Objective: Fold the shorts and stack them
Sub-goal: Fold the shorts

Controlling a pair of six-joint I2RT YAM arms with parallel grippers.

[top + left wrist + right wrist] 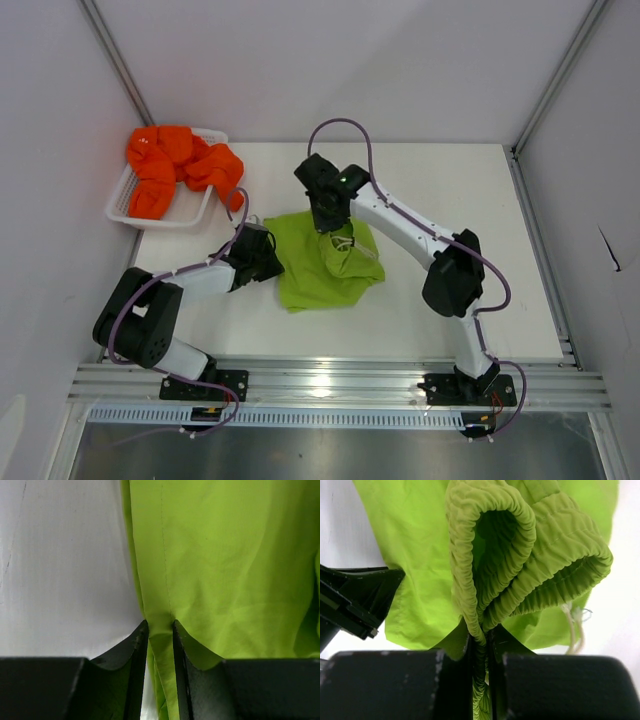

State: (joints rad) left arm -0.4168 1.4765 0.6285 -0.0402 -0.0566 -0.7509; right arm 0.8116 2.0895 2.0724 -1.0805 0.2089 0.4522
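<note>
Left tool [160,627]: jaws nearly closed, nipping a thin fold at the hem edge of the green shorts [325,262]. Cloth runs up between the fingers and fans out above them.

Right tool [480,637]: jaws pressed tight on the gathered elastic waistband [492,555], which loops up in two ruffled folds above the fingers. White drawstring [572,625] hangs loose at 3 o'clock of the grip.

Green shorts lie mid-table, partly doubled over. Left tool sits at their 9 o'clock edge, right tool near 12 o'clock with the waistband raised off the rest of the cloth.

Orange shorts [175,170] are heaped in the white basket [125,210] at 10 o'clock on the table [520,200], well apart from the green pair, not yet folded.

Handling, as judged: fabric is light, thin, limp and likely slick, so it will sag and slide instead of keeping a crease. The elastic waist is the thickest, surest hold; hem corners are the other sensible points. A thin single-layer pinch could slip. The drawstring may trail and snag in a fold.
</note>
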